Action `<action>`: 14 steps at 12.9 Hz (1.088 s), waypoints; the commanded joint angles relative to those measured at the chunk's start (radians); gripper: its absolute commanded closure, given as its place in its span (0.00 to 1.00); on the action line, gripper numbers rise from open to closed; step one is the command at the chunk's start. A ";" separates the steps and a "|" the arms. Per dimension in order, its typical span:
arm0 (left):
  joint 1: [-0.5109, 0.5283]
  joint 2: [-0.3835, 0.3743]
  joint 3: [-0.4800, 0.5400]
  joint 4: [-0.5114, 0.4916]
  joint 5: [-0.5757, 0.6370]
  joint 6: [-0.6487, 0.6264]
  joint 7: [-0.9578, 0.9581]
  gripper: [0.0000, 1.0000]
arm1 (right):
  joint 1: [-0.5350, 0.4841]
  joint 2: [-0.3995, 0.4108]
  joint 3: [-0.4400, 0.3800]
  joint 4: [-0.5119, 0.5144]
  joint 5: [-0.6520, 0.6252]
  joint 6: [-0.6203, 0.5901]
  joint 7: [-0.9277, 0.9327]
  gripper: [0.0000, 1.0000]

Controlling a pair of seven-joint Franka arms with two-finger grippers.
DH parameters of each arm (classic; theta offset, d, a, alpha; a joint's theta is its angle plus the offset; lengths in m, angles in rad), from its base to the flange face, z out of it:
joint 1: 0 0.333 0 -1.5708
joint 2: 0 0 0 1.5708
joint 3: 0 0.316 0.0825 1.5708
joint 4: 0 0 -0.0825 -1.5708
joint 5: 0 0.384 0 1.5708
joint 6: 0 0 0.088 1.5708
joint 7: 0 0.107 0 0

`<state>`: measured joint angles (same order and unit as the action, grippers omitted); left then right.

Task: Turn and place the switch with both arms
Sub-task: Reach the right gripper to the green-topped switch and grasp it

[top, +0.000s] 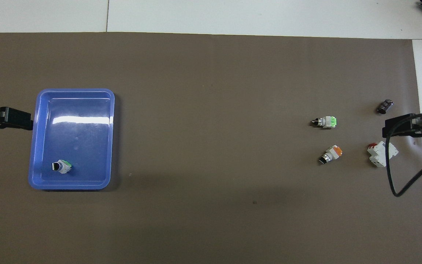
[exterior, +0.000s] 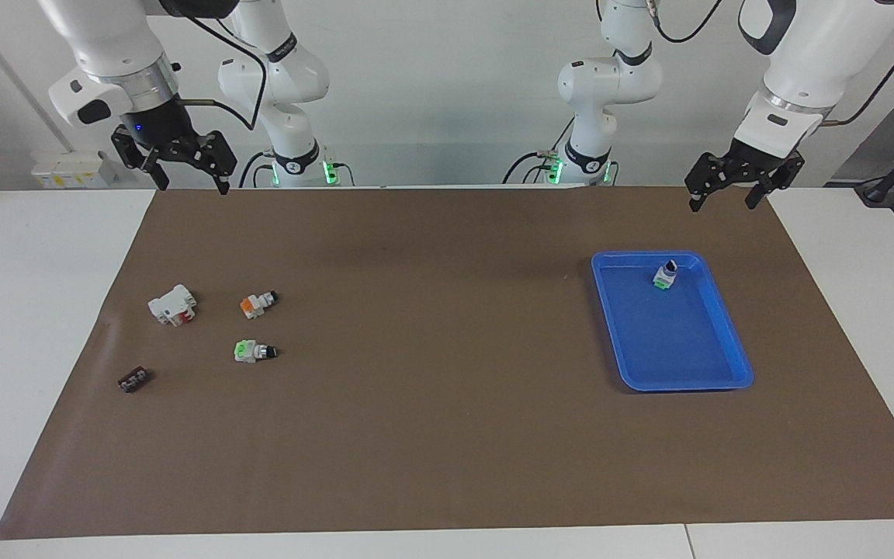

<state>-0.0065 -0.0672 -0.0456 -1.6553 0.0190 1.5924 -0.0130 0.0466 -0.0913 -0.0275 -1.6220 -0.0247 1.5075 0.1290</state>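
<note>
While both arms wait raised, the right gripper (exterior: 187,167) hangs fingers spread over the desk's (exterior: 447,435) edge; two switches (exterior: 258,303) lie toward its end; a third stands at the blue tray's (exterior: 719,382) twelve-o'clock in the facing view; the left gripper (exterior: 729,189) hangs released. Both views show the fingers.

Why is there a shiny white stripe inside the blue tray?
In the overhead view, that stripe is glare: a light from above reflects off the glossy floor of the blue tray, farther from the robots than the switch standing in it. In the facing view the tray shows no such stripe, only a soft sheen.
</note>
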 commanded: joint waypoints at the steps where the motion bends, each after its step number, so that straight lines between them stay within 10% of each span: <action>1: -0.010 -0.026 0.006 -0.035 0.019 0.017 -0.002 0.00 | -0.007 -0.024 0.003 -0.022 -0.001 0.000 0.001 0.00; 10: -0.012 -0.033 0.004 -0.052 0.019 0.049 -0.001 0.00 | -0.036 -0.035 -0.003 -0.261 0.138 0.351 -0.467 0.00; 14: -0.018 -0.033 0.006 -0.052 0.019 0.070 -0.001 0.00 | -0.040 0.128 -0.005 -0.298 0.143 0.558 -0.933 0.00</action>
<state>-0.0107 -0.0694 -0.0472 -1.6697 0.0190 1.6337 -0.0127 0.0198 -0.0342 -0.0384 -1.9078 0.0983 1.9883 -0.6342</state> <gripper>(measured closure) 0.000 0.000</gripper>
